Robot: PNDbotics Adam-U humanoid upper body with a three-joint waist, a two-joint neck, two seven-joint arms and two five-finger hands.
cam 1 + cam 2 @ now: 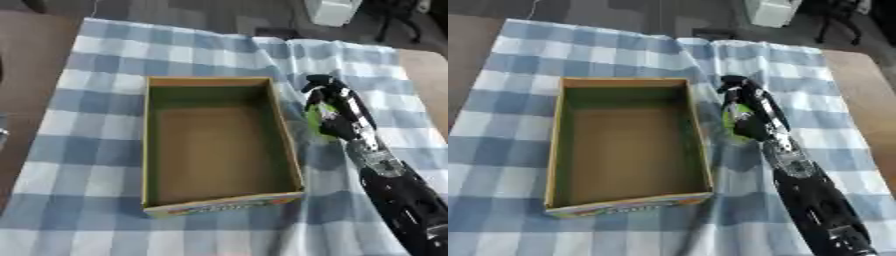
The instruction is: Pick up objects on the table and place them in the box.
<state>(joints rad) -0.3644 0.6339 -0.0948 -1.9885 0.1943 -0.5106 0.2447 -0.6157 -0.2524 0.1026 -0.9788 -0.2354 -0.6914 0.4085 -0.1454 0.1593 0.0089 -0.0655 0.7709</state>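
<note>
Box (219, 145) mid-bench, nothing inside yet; right hand (337, 112) curled round green obj (313, 116) just beside box's right wall.

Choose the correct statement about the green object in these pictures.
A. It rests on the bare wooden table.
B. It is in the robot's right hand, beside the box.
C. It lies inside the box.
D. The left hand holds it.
B: the right hand curls round the green object just right of the box, which holds nothing.
</note>
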